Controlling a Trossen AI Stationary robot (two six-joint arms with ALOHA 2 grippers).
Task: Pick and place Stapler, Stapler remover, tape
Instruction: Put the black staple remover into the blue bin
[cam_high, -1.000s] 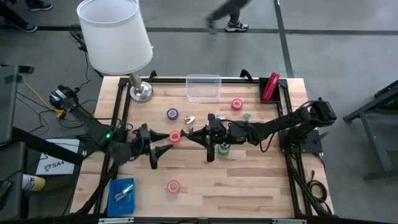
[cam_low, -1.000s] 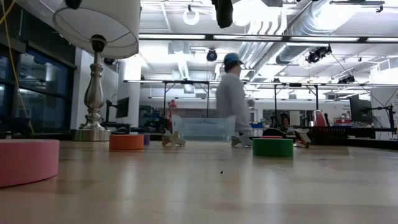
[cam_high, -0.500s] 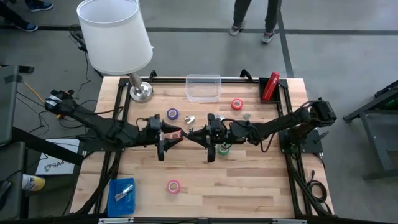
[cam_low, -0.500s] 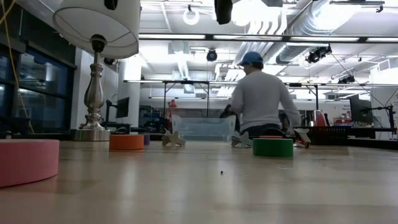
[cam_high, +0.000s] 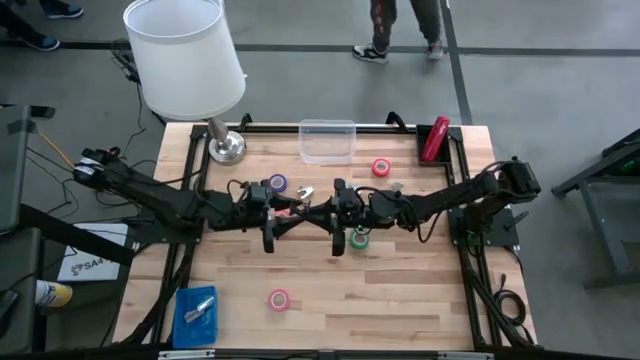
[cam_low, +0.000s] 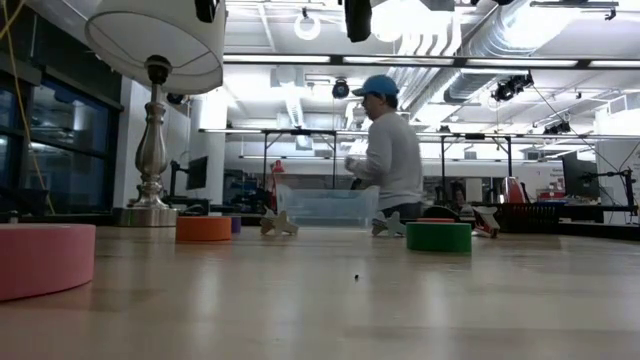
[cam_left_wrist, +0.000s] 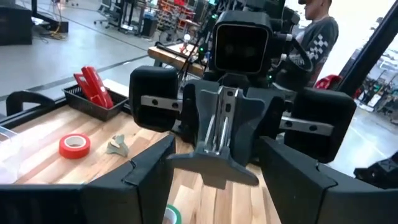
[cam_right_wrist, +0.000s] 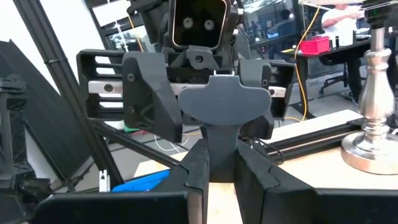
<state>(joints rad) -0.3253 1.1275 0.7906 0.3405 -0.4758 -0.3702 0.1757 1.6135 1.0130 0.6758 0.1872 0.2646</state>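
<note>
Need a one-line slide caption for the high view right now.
Left gripper open and right gripper shut meet nose to nose mid-table; stapler sits in the far-right corner.

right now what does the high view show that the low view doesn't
Only the high view: the left gripper and right gripper nose to nose over mid-table, and a blue thing at the near left corner. Only the low view: a person's cap and upper body, and the ceiling lights. Both: the lamp, clear box, green tape and pink tape.
</note>
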